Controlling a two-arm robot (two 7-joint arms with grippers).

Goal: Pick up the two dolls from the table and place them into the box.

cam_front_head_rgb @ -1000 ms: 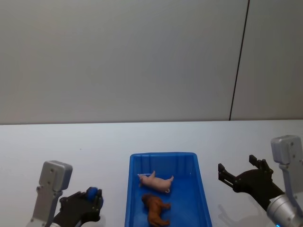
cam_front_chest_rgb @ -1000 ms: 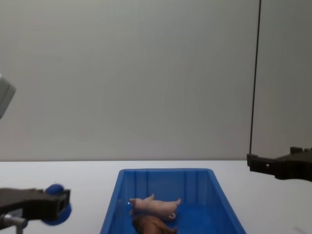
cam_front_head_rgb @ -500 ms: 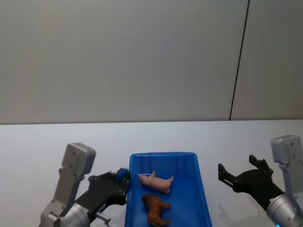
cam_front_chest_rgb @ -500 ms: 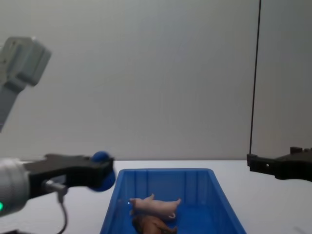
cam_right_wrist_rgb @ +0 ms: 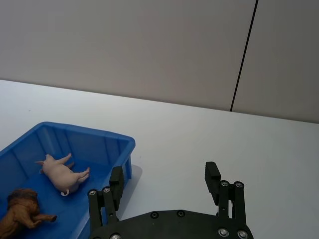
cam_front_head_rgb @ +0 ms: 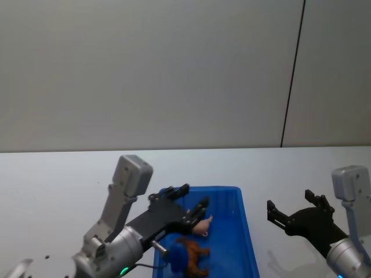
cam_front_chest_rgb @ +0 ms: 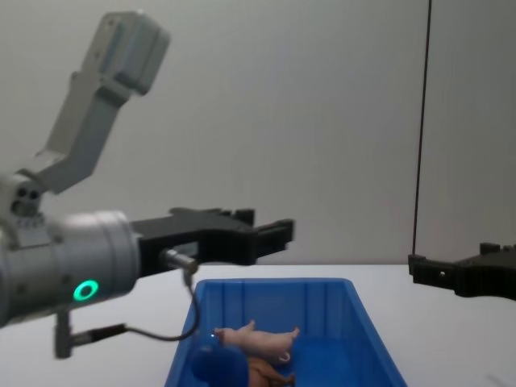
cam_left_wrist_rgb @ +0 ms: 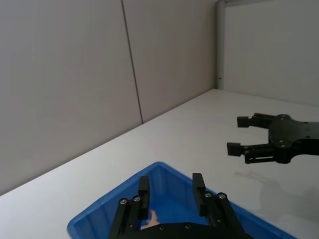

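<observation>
1. Head view: our left tool [cam_front_head_rgb: 184, 204] hangs over the near left part of the box [cam_front_head_rgb: 246, 231], its fingers spread and holding nothing. A small blue ball [cam_front_head_rgb: 175, 257] sits just below it, inside the box at the near left wall.

2. Both dolls lie inside the box. The pig [cam_front_head_rgb: 200, 225] is on its side near the middle, and the lion [cam_front_head_rgb: 194, 253] is just nearer to us, also tipped over and touching or almost touching the ball.

3. Our right tool [cam_front_head_rgb: 293, 215] is parked over the counter [cam_front_head_rgb: 52, 185] to the right of the box, fingers apart and empty.

4. We judge the placing as done, so the step in hand is pulling the left arm clear. To do it well we should lift straight up before swinging left, keeping the fingers released so they do not catch the box's left wall or nudge the pig.

5. The pig is pale pink, smooth and small, with stubby legs and a curled tail. The lion is brown with a darker mane. Both look like light, hard plastic, so a brush from a finger would easily shift them.

6. The box is bright blue with ribbed inner walls, much larger than either doll.
</observation>
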